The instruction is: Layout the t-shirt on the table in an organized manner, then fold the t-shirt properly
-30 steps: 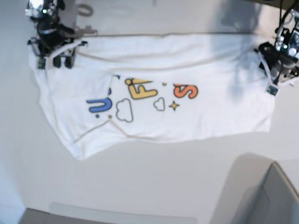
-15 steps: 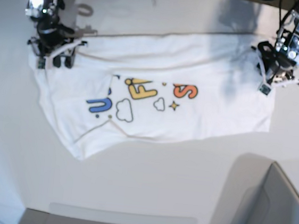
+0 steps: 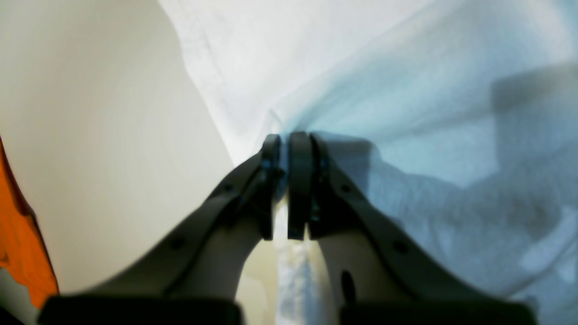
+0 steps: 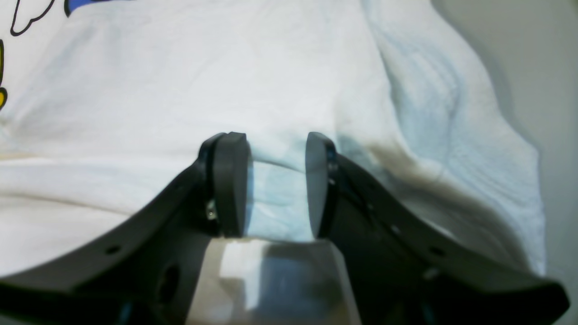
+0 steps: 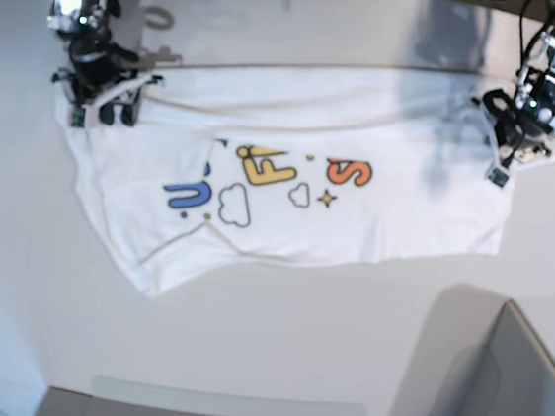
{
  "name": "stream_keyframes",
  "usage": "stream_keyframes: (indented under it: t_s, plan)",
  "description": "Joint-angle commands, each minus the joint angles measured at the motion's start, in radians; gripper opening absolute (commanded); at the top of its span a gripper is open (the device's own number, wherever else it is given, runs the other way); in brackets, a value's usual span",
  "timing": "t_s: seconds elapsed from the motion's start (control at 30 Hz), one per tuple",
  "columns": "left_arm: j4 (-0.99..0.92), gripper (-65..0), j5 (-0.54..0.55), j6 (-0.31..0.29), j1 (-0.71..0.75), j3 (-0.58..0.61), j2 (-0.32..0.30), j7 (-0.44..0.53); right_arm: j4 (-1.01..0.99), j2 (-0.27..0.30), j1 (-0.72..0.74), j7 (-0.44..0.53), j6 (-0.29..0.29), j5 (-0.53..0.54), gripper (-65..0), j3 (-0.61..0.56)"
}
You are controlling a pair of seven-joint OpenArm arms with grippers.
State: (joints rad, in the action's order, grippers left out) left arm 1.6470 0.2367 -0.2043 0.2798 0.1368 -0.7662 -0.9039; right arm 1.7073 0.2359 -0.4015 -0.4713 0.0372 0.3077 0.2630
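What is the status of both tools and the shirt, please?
Left tool pinched on the shirt edge. Right tool open, pads either side of a fold. Shirt lies on the table, print up. Nothing in the way.

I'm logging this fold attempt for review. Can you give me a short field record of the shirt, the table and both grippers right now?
t-shirt: partly folded over, print facing up
table: white, carries the shirt
left gripper: jaws nearly together, pinching a ridge of cloth at the shirt's edge
right gripper: jaws apart, cloth bunched between them, grip unclear
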Motion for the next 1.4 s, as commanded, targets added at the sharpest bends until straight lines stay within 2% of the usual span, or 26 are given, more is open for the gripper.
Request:
stream_keyframes:
  t_s: [0.0,0.23,0.63,0.93,1.2,1.3,1.37]
  plan:
    - [0.006,-61.8,-0.012,0.007,-0.001,-0.038,-0.020,-0.022,0.015,0.003,0.000,-0.002,-0.003,-0.006,-42.6,0.006]
    - [0.065,-61.7,-0.010,0.007,0.005,-0.122,-0.019,-0.024,0.015,0.001,0.000,-0.002,-0.003,-0.006,-42.6,0.006]
    - [0.061,-61.6,-0.012,0.007,-0.006,-0.124,0.009,-0.011,0.015,0.001,0.000,-0.004,-0.003,-0.006,-42.6,0.006]
    - [0.002,-61.7,-0.012,0.009,-0.103,-0.121,0.032,-0.010,0.015,0.001,-0.001,-0.005,-0.003,-0.006,-42.6,0.006]
    - [-0.014,-60.7,-0.013,0.009,-0.107,-0.125,0.044,-0.011,0.015,0.003,-0.007,-0.005,-0.003,-0.006,-42.6,0.006]
    - [0.000,-57.5,-0.013,0.009,-0.101,-0.194,0.047,-0.021,0.015,0.003,-0.007,-0.005,-0.003,-0.006,-42.6,0.006]
    - [0.025,-55.4,-0.013,0.009,-0.098,-0.251,0.072,-0.021,0.015,0.004,-0.007,-0.005,-0.003,-0.006,-42.6,0.006]
